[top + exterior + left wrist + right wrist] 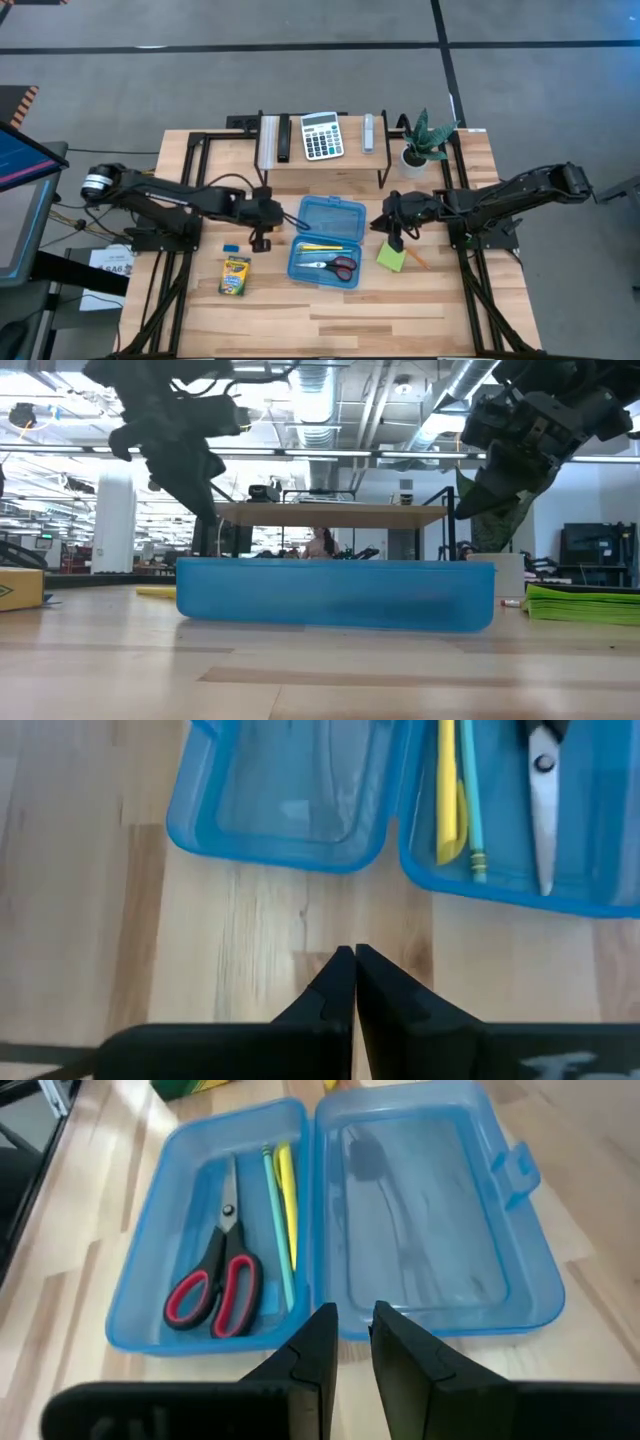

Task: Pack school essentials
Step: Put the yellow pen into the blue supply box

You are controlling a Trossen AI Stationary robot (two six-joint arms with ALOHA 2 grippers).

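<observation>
While both arms hang over the wooden table (330,310), the left gripper (261,240) sits just left of the blue case (327,241), fingers (340,990) pressed together, holding nothing; its wrist view shows bare wood under the tips and the case edge just ahead.

Left side of the table: crayon box (235,275), yellow-green, lying flat near the front, well left of the case. Tiny blue eraser (231,247) just behind it, near the left gripper, not touching it.

Centre: the case lies open flat, lid half toward the back and empty, tray half toward the front. In the tray: red-handled scissors (213,1288), with a yellow pencil (287,1185) and a thin teal one (274,1210) beside them, all lying lengthwise.

Behind the case stands a low shelf (320,163) with a calculator (321,135) on top and some dark and pale items next to it, too small to name. Potted plant (420,145) at the shelf's right end.

Right: right gripper (396,238) just right of the case, fingers (318,1345) slightly apart with nothing between them, pointing at the case rim. Lime-green sticky-note pad (391,257) on the table right by that gripper; whether they touch, can't tell. Orange pencil (416,257) lies just right of the pad.
</observation>
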